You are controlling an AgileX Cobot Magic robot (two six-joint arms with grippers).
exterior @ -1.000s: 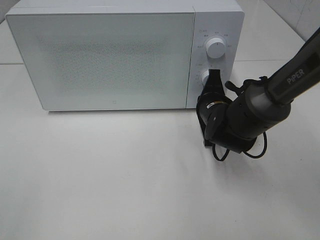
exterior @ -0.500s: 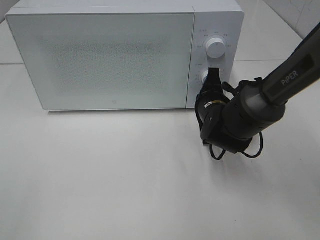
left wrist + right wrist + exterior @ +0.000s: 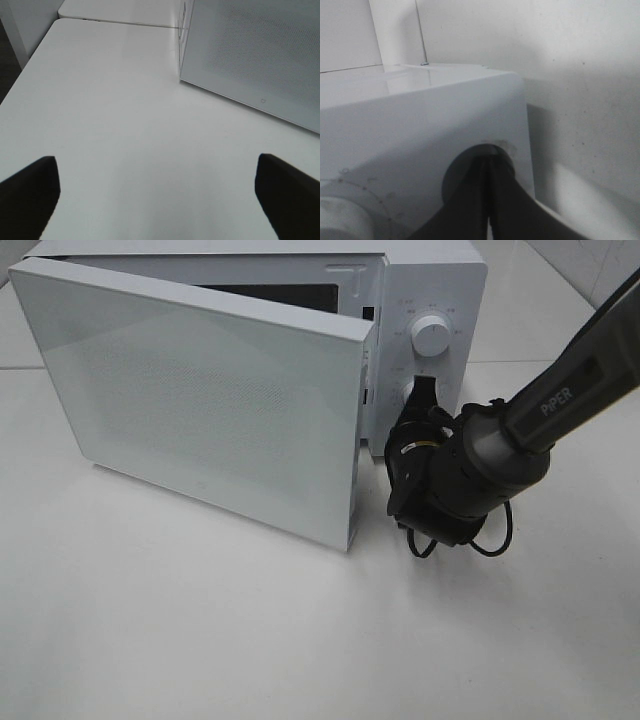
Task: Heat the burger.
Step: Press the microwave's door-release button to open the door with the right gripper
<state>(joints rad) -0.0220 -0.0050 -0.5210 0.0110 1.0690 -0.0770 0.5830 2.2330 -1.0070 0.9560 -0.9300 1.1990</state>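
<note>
Door ajar, burger not yet in sight

The white box-shaped microwave (image 3: 430, 280) on the white tabletop (image 3: 200, 640) has its door (image 3: 200, 400) part-open; right gripper (image 3: 424, 392), jaws closed, at the lower knob; left gripper (image 3: 157, 192) jaws wide, empty; the burger appears nowhere; loading and heating remain.

The microwave oven (image 3: 430, 280) stands at the back edge of the desk (image 3: 200, 640), toward its left. Its door (image 3: 200, 400) is hinged at the left and swung partly open, its free edge out over the desk in front of the oven. The control panel with two knobs, upper knob (image 3: 431, 335) above the lower, is on the oven's right end. The right gripper (image 3: 424, 392) sits against the lower knob, its arm (image 3: 560, 390) reaching in from the right edge.
</note>
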